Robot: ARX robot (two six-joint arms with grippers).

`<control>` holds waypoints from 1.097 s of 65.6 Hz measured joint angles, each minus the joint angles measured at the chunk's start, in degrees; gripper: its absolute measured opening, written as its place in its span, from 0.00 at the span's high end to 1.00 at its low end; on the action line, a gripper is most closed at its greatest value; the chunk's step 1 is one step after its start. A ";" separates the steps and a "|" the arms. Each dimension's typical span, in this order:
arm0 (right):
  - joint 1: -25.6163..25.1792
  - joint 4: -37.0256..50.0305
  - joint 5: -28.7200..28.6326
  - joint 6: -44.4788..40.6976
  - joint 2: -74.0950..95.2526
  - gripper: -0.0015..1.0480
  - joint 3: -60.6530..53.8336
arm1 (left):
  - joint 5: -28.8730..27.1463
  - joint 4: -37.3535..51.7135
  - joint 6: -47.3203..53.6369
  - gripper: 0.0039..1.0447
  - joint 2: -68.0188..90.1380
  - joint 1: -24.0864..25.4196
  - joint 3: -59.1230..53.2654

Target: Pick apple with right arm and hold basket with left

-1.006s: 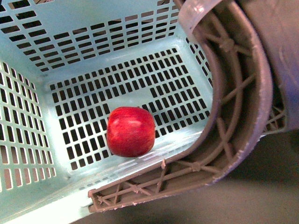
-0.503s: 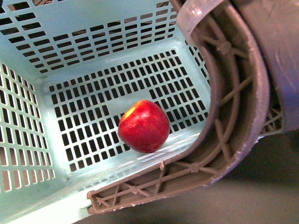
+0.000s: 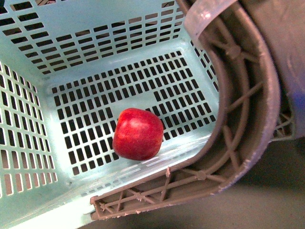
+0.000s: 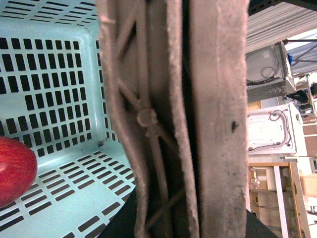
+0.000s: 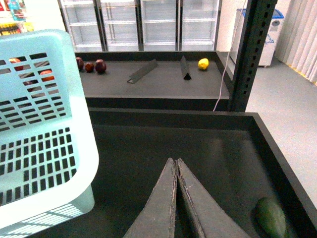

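- Presently, the apple (image 3: 138,133) lies on the slotted floor of the basket (image 3: 95,16), close to the near wall and just beside the foot of the handle (image 3: 269,95).
- Apple: red and glossy, resting loose, with no gripper touching it.
- Handle: brownish-grey and latticed, curving up the basket's right side in the front view.
- Left wrist view: the handle (image 4: 148,119) fills the middle of the picture at very close range, with the apple (image 4: 15,168) at the edge on the basket floor.
- Left gripper: its jaws cannot be made out, so I cannot tell whether they are apart or closed on the handle.
- Right gripper (image 5: 176,161): fingers pressed together along their length, nothing between them.
- Right gripper position: over a dark bin (image 5: 277,148), outside the basket (image 5: 79,99) and beside its outer wall.
- Other items: a green fruit (image 5: 271,215) lies in the bin's corner.
- Rear shelf: dark red fruits (image 5: 94,65) and a yellow fruit (image 5: 203,63).
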 joint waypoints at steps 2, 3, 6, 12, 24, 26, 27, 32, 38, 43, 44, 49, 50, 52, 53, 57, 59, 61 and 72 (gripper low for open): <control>0.00 -0.02 0.00 0.00 -0.02 0.98 0.00 | 0.07 0.00 -0.11 0.85 0.02 0.00 0.00; 0.00 -0.02 0.00 0.02 -0.04 0.98 0.00 | 0.09 0.00 -0.15 0.85 0.02 0.00 0.00; 0.00 -0.04 0.00 -0.02 -0.07 0.97 0.00 | 0.09 0.00 -0.26 0.85 0.02 0.02 0.00; 0.00 -0.04 -0.02 -0.02 -0.07 0.83 0.00 | -0.11 0.00 -0.02 0.85 0.00 0.02 0.00; 0.00 -0.04 0.00 -0.02 -0.07 0.54 0.00 | -0.09 0.00 -0.07 0.85 0.00 0.02 0.00; 0.00 -0.04 0.00 -0.02 -0.07 0.49 0.00 | -0.07 0.00 -0.09 0.85 0.00 0.02 0.00; 0.00 -0.04 0.00 -0.02 -0.09 0.48 0.00 | -0.07 0.00 -0.09 0.85 0.00 0.02 0.00; 0.00 -0.04 0.00 -0.02 -0.09 0.36 0.00 | -0.04 0.00 -0.09 0.85 0.00 0.02 0.00; 0.00 -0.04 0.00 0.00 -0.09 0.23 0.00 | -0.04 0.00 -0.07 0.85 0.02 0.02 0.00; 0.00 -0.04 0.00 0.00 -0.09 0.12 0.00 | -0.04 0.00 -0.07 0.85 0.00 0.02 0.00; 0.00 -0.04 0.00 -0.02 -0.09 0.10 0.00 | -0.04 0.00 -0.07 0.85 0.00 0.02 0.00; 0.00 -0.04 0.00 0.00 -0.09 0.08 0.00 | -0.04 0.00 -0.09 0.85 0.00 0.02 0.00; 0.00 -0.04 0.00 0.00 -0.09 0.09 0.00 | -0.04 0.00 -0.09 0.85 0.00 0.02 0.00; 0.00 -0.04 0.00 0.00 -0.09 0.09 0.00 | -0.07 0.00 -0.09 0.85 0.00 0.02 0.00; 0.00 -0.04 0.00 0.00 -0.09 0.09 0.00 | -0.07 0.00 -0.09 0.85 0.00 0.02 0.00; 0.00 -0.04 0.00 0.00 -0.09 0.08 0.00 | -0.11 0.00 -0.07 0.85 0.00 0.02 0.00; 0.00 -0.04 0.00 0.00 -0.09 0.08 0.00 | -0.11 0.00 -0.07 0.85 0.00 0.02 0.00; 0.00 -0.04 0.00 0.00 -0.09 0.08 0.00 | -1.62 -0.33 -0.48 0.85 0.02 -0.20 0.07; 0.00 -0.07 -0.04 0.00 -0.13 0.08 0.00 | -26.88 -5.86 -15.06 0.85 0.11 -2.21 1.60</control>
